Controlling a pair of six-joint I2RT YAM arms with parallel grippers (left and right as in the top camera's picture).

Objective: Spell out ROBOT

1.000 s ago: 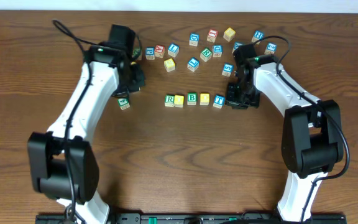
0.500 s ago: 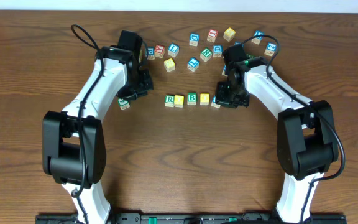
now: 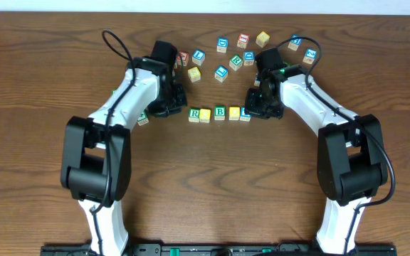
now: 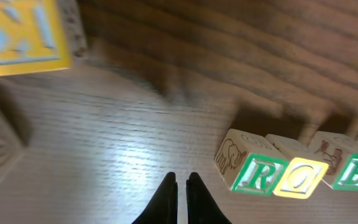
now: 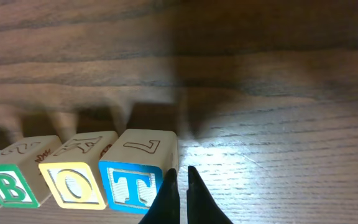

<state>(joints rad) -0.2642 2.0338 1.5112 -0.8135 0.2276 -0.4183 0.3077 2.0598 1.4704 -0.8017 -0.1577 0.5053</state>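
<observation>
**Desk:** Where does the word stand?

**Photographer:** Five small wooden cubes sit in one row on the brown wooden surface [image 3: 205, 185]: green-framed R cube [image 3: 194, 113], yellow-framed O cube [image 3: 206, 114], green-framed B cube [image 3: 220, 112], second yellow O cube [image 3: 234, 112], blue-framed T cube [image 5: 131, 186]; the spelling looks complete.

**Desk:** And the tools?

**Photographer:** Both pinched shut, holding nothing; the right tool [image 5: 180, 171] is at the T's outer face, touching or nearly; the left tool [image 4: 182, 177] lies off the R end, a gap between; the row's long axis runs from one tool to the other; the right arm is nearer.
</observation>
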